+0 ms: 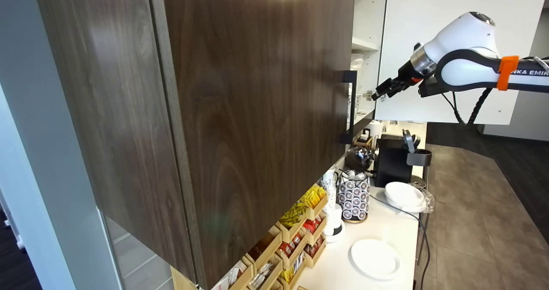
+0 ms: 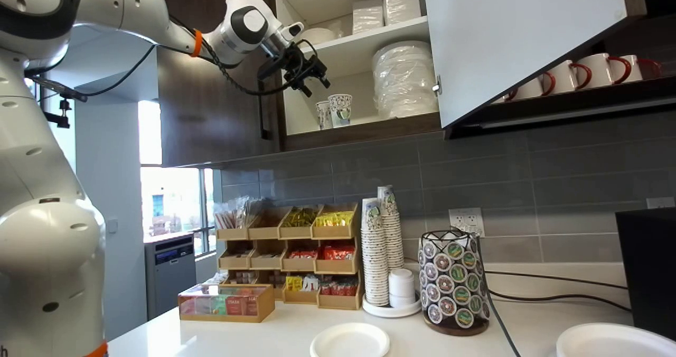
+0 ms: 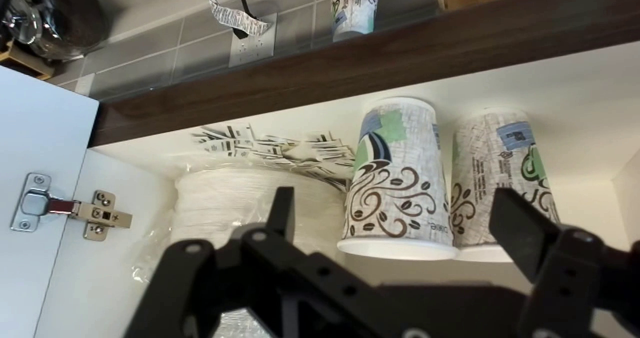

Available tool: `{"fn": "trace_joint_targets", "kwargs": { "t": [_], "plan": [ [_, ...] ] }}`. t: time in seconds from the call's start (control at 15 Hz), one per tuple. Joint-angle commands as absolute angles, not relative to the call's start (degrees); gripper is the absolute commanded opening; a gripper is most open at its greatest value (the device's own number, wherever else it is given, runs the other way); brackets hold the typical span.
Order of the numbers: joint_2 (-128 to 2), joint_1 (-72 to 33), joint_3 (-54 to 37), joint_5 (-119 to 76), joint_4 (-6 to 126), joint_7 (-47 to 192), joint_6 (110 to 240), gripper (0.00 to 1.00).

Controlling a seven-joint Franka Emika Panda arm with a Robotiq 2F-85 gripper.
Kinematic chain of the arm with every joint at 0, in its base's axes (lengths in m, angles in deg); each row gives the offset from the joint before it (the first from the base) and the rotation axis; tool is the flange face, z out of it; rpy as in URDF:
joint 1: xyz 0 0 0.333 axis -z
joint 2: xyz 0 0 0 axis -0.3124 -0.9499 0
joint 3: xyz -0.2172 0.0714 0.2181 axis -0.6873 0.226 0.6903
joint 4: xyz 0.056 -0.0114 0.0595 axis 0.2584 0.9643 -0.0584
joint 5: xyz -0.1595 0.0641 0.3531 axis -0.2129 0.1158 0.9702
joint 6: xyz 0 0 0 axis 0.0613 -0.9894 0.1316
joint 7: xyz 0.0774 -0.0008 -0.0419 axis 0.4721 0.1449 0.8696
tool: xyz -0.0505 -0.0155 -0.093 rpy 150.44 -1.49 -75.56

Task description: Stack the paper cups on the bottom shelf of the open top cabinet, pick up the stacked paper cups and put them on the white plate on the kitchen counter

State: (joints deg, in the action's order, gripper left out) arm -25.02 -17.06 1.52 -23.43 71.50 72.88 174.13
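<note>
Two patterned paper cups (image 2: 340,110) (image 2: 324,115) stand upright side by side on the bottom shelf (image 2: 364,120) of the open top cabinet (image 1: 266,110). They are separate, not nested. In the wrist view, which stands upside down, the nearer cup (image 3: 400,183) and the other cup (image 3: 495,178) show large. My gripper (image 3: 393,200) is open and empty. Its fingers appear on either side of the nearer cup. In an exterior view the gripper (image 2: 317,86) is above and in front of the cups, apart from them. The white plate (image 2: 349,341) lies on the kitchen counter (image 2: 253,336).
A wrapped plate stack (image 2: 404,77) stands beside the cups. Paper packets (image 3: 300,150) lie in front of it on the shelf. An open white-faced door (image 2: 517,40) bounds one side. Tall cup stacks (image 2: 375,256), a pod holder (image 2: 453,283) and a white dish (image 1: 404,196) stand on the counter.
</note>
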Motion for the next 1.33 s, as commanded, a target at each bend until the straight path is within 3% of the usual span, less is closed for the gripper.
{"fn": "trace_joint_targets", "kwargs": {
  "t": [0.0,0.53,1.27],
  "plan": [
    [-25.2,-17.7,1.0,-23.8,71.1,72.6,173.9,1.0],
    [-32.8,-18.8,0.2,-23.2,61.6,76.5,177.2,1.0],
    [-42.0,-17.6,-0.9,-26.0,50.5,67.9,170.1,1.0]
  ]
}}
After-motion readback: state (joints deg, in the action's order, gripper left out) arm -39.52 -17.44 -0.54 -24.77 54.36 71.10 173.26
